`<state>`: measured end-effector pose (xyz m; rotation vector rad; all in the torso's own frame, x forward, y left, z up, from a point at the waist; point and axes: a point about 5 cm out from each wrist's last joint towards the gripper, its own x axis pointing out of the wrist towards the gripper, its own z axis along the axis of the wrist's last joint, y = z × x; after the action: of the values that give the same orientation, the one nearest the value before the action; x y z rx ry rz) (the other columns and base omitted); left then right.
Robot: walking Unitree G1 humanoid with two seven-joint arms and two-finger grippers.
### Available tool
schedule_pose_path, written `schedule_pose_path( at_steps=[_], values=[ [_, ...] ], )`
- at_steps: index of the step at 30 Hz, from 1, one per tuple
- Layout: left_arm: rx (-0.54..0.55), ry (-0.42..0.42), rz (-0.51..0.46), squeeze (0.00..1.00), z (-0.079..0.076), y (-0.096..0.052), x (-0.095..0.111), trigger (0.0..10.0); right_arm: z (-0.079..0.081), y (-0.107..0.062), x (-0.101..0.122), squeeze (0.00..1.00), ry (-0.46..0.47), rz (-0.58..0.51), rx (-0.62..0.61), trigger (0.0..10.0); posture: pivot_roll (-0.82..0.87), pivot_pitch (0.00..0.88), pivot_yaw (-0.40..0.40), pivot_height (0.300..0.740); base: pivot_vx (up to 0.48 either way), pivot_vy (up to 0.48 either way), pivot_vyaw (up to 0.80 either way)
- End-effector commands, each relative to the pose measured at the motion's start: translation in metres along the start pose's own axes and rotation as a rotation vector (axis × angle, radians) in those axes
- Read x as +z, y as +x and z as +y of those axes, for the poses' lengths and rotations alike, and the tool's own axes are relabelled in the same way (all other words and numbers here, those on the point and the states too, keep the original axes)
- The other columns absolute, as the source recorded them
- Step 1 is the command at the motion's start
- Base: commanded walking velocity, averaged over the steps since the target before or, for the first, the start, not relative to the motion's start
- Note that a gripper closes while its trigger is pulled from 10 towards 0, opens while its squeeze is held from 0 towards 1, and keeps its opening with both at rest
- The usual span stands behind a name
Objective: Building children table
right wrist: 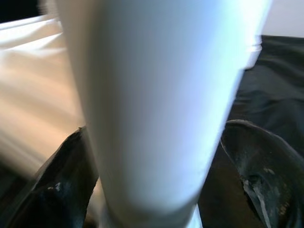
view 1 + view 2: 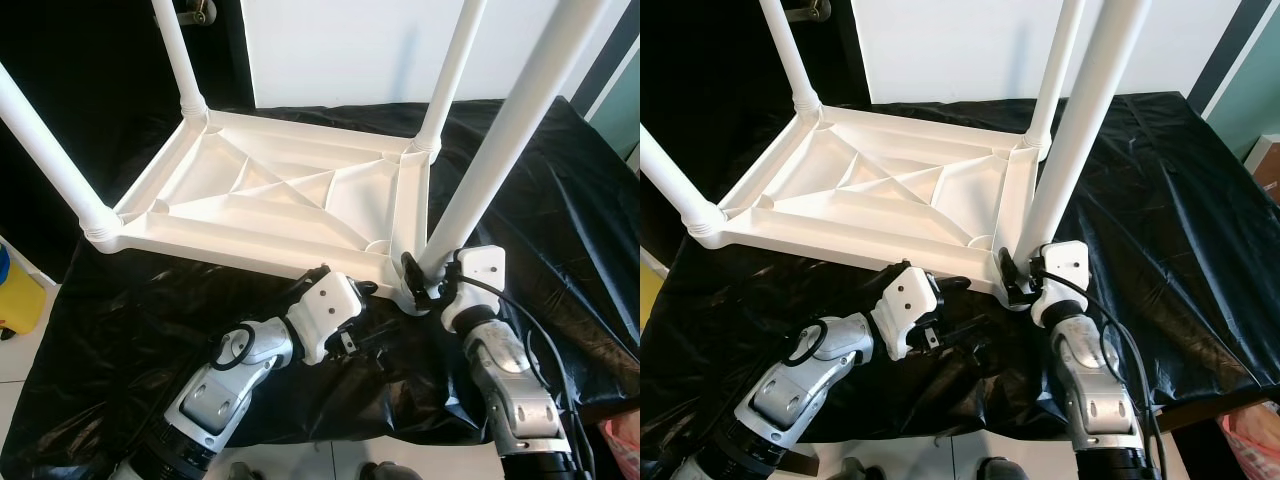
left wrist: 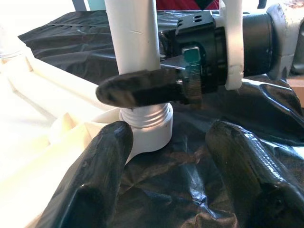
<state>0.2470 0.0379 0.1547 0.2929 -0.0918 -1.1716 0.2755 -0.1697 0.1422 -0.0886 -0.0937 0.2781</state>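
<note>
Fingers of the right gripper (image 2: 420, 280) sit either side of the near-right table leg (image 2: 490, 160), closed around its base just above the corner socket (image 3: 149, 126). In the left wrist view one of its fingers (image 3: 137, 88) crosses the front of the leg.

Left gripper (image 3: 166, 156) stands parted with nothing between its pads, aimed at that same socket from beside the tabletop's near edge.

Children's table (image 2: 290, 200) lies upside down on a black plastic sheet (image 2: 560, 200), all four white legs pointing up.

Risk: threads show above the socket collar, so the leg looks not fully seated. Turning it off-axis could cross-thread it. The tabletop might also rotate on the slick sheet, since nothing visibly pins it.

Obscured: leg tops are cut off, and the right wrist view is too blurred to confirm pad contact.
</note>
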Motion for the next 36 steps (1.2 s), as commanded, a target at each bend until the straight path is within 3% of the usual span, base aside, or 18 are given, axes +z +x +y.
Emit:
schedule_pose_path(
  at_steps=[1,5,13,14,16,17,18,19,26,27,28,29,33,36],
  values=[
    [-0.044,-0.008,0.007,0.0,-0.003,-0.001,-0.002,10.0,0.0,0.002,0.0,0.0,0.007,-0.008,0.064,10.0,-0.13,0.109,0.021,0.74,0.0,0.0,0.0],
    [-0.047,-0.011,0.009,0.0,-0.003,-0.001,-0.002,10.0,0.0,0.009,-0.001,0.0,-0.017,0.003,0.184,10.0,-0.13,0.109,0.022,0.74,0.0,0.0,0.0],
    [-0.074,-0.008,0.043,0.0,-0.006,-0.002,-0.007,10.0,0.004,0.021,-0.004,0.0,-0.033,0.023,0.283,10.0,-0.12,0.105,0.022,0.74,0.0,0.0,0.0],
    [-0.071,0.002,0.048,0.0,-0.006,-0.002,-0.007,10.0,0.004,0.024,-0.007,0.0,-0.039,0.035,0.305,3.8,-0.12,0.104,0.022,0.74,0.0,0.0,0.0],
    [-0.069,0.006,0.05,0.0,-0.006,-0.002,-0.008,10.0,0.005,0.025,-0.009,0.0,-0.044,0.043,0.318,3.8,-0.12,0.104,0.022,0.74,0.0,0.0,0.0],
    [-0.065,0.01,0.049,0.0,-0.005,-0.002,-0.008,10.0,0.004,0.026,-0.011,0.0,-0.046,0.049,0.323,3.1,-0.12,0.103,0.021,0.74,0.0,0.0,0.0],
    [-0.065,0.01,0.049,0.0,-0.005,-0.002,-0.008,10.0,0.004,0.026,-0.011,0.0,-0.046,0.049,0.323,3.1,-0.12,0.103,0.021,0.74,0.0,0.0,0.0],
    [-0.063,0.013,0.048,0.0,-0.005,-0.002,-0.007,10.0,0.004,0.026,-0.012,0.0,-0.046,0.051,0.329,0.0,-0.12,0.103,0.021,0.74,0.0,0.0,0.0],
    [-0.04,0.019,0.047,0.0,-0.002,-0.003,-0.007,10.0,0.0,0.023,-0.017,0.0,-0.046,0.061,0.33,0.4,-0.12,0.106,0.023,0.74,0.0,0.0,0.0],
    [-0.041,0.021,0.047,0.0,-0.002,-0.003,-0.007,10.0,-0.001,0.022,-0.017,0.0,-0.045,0.062,0.325,4.7,-0.12,0.106,0.024,0.74,0.0,0.0,0.0],
    [-0.041,0.022,0.047,0.0,-0.003,-0.003,-0.007,10.0,-0.001,0.022,-0.017,0.0,-0.045,0.062,0.321,4.7,-0.12,0.106,0.024,0.74,0.0,0.0,0.0],
    [-0.042,0.023,0.047,0.0,-0.003,-0.002,-0.007,10.0,-0.002,0.021,-0.017,0.0,-0.042,0.059,0.313,10.0,-0.12,0.107,0.024,0.74,0.0,0.0,0.0],
    [-0.042,0.024,0.047,0.0,-0.003,-0.002,-0.007,10.0,-0.002,0.021,-0.017,0.0,-0.034,0.056,0.304,10.0,-0.12,0.11,0.022,0.74,0.0,0.0,0.0],
    [-0.03,0.022,0.044,0.0,-0.003,-0.002,-0.007,10.0,-0.001,0.018,-0.017,0.0,-0.034,0.055,0.225,10.0,-0.12,0.113,0.019,0.74,0.0,0.0,0.0]
  ],
)
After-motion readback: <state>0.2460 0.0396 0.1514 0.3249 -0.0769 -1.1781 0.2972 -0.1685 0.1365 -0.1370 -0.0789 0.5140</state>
